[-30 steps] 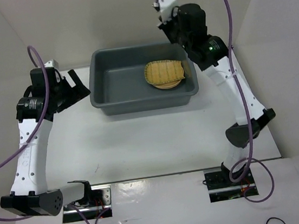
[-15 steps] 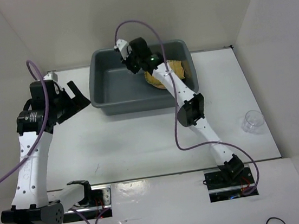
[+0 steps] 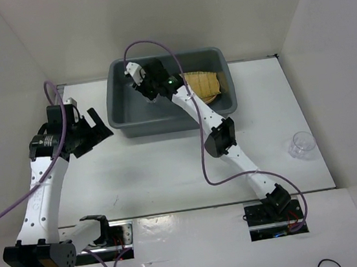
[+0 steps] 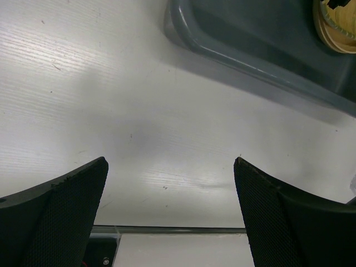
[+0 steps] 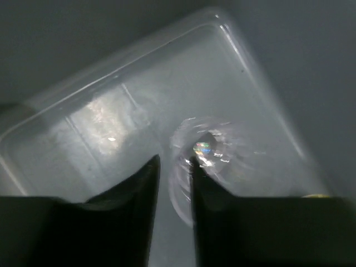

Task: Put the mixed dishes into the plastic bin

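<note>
Right gripper [image 5: 173,161]: narrow gap – clear cup [image 5: 207,149] at fingertips, hold unclear.
Left gripper [image 4: 169,162]: wide, empty.
Risk: early release – clear cup topples beneath fingertips.

The bin [image 3: 154,124] is smooth grey plastic, the tray [image 3: 208,85] tan woven fibre, the cup [image 3: 302,145] clear and glossy.

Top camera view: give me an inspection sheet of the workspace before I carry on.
Surface: white table, faint scuffs.
Job's things: large dark grey plastic bin holds a tan woven tray lying on a round yellow-orange plate; a small clear cup stands on the table, right side; a second clear cup inside the bin by the right gripper.
Clutter: nothing seen.
Grippers: left gripper wide open, empty, above the table; right gripper's jaws narrowly apart, grip unclear.
Cables: purple cables loop off both arms.
Surroundings: white walls.
</note>
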### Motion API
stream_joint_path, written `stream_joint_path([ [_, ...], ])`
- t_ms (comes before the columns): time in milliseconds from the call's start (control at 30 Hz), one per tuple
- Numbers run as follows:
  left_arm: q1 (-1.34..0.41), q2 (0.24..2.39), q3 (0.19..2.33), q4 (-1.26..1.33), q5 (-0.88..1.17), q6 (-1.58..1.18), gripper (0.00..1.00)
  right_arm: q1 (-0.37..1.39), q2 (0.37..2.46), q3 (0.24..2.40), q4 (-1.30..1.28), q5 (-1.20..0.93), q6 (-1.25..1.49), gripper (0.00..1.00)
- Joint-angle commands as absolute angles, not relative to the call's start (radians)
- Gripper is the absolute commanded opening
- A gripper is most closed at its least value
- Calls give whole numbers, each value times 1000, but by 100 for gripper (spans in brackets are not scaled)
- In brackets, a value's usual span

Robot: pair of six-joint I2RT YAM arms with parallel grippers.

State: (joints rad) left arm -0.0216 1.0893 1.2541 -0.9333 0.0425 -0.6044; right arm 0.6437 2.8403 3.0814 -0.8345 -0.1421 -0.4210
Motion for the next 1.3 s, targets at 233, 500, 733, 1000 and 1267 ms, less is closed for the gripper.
stream_joint_path([
  [233, -15, 1158, 1262, -864, 55, -601, 100, 661, 2694, 3129, -698, 27, -515, 79],
  [500, -15, 1117, 1260, -834, 64, -601, 100, 291, 2317, 3129, -1091, 6, -315, 59],
  [733, -15, 1060, 1186, -835, 92, -621, 100, -121, 1756, 2295, -1298, -188, -423, 51],
  [1000, -38, 1091, 1196, -824, 112, -649, 100, -261, 1312, 1363, -1025, -100, -483, 63],
  [1267, -48, 1091, 1232, -894, 121, -612, 100, -281, 1241, 1066, -804, 129, -338, 63],
])
